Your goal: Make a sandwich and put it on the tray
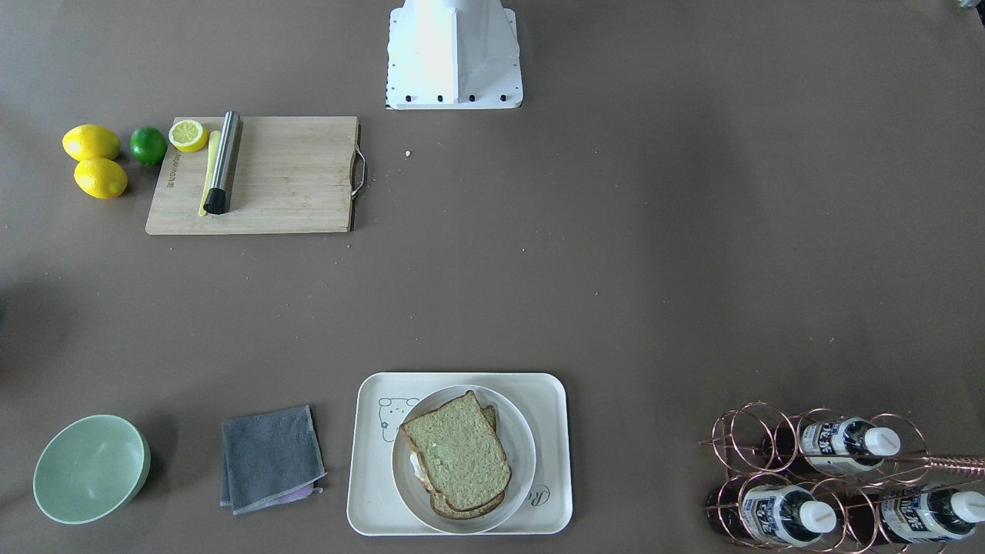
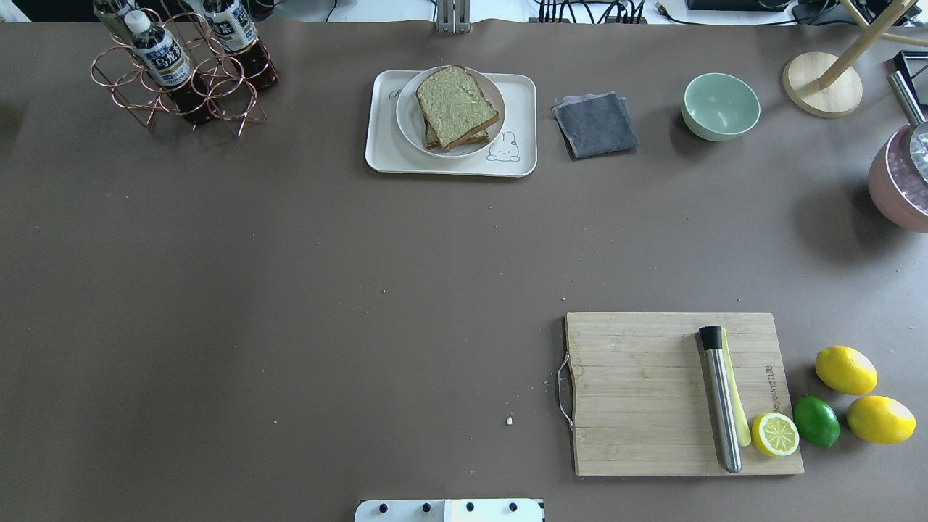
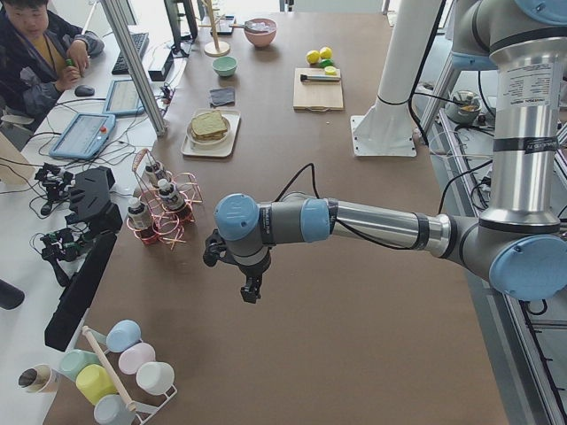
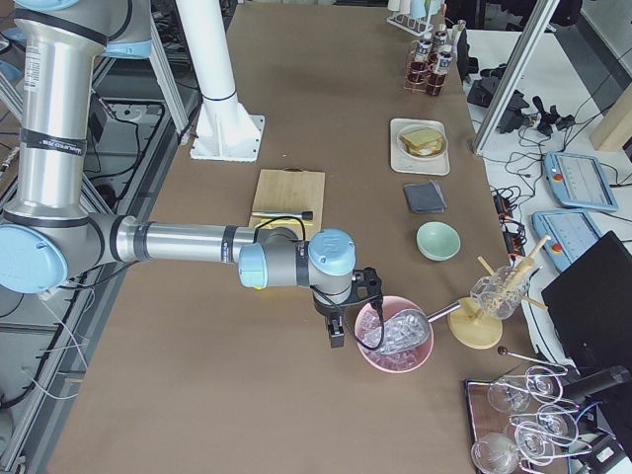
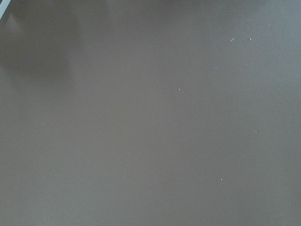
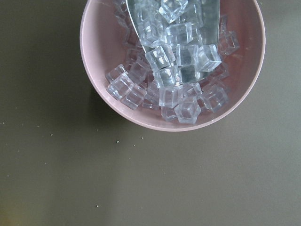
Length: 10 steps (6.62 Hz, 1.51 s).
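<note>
Two lemons [image 2: 845,370], one lemon half [image 2: 775,434], one lime [image 2: 816,421], three bottles [image 2: 163,58], two bread slices [image 2: 455,105], one plate [image 2: 408,125], one tray [image 2: 523,123], one board [image 2: 638,391], one cloth [image 2: 596,125].

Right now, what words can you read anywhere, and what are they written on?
"R": on the tray, curly; the plate hides the rest of the word.
Cutting board: a printed mark along one edge, too small to read.
Bottles: label writing, too blurred to read.
Right arm: a band of print, too small to read.
</note>
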### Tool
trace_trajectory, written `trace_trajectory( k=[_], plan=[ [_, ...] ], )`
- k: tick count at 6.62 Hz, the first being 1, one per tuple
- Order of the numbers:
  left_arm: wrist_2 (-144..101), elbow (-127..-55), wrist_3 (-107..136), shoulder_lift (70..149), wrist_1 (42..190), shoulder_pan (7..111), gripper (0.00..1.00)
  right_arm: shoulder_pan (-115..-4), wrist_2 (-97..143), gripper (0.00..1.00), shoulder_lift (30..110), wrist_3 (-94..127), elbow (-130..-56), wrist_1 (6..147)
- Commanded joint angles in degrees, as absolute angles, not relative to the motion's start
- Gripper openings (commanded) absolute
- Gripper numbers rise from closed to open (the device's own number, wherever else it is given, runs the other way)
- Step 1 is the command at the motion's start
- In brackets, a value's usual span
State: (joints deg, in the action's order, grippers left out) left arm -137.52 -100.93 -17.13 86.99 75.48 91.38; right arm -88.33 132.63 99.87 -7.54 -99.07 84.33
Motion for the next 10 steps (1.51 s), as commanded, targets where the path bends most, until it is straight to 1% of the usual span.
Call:
trace_trajectory(
  k=[1,3,6,7,10],
  plan=[
    [-132.99,-100.64,-13.82,86.31,75.67,91.49,0.97,-88.33,132.63,1.0,99.76,-7.56,-99.4,85.51],
    [-132.37,-100.46,-13.36,85.52,75.76,91.41,0.97,-88.16,132.28,1.0,97.49,-7.29,-101.94,91.54],
    [-129.56,-98.09,-13.63,84.29,75.85,91.93,0.97,-88.15,131.93,1.0,97.47,-7.38,-101.95,91.84],
    [-129.72,-98.26,-13.36,83.07,76.02,92.11,0.97,-88.15,131.92,1.0,97.47,-7.38,-102.21,91.85],
    [-132.01,-99.67,-11.77,83.15,75.5,94.75,0.97,-88.07,131.92,1.0,97.38,-7.21,-102.66,91.85]
  ],
)
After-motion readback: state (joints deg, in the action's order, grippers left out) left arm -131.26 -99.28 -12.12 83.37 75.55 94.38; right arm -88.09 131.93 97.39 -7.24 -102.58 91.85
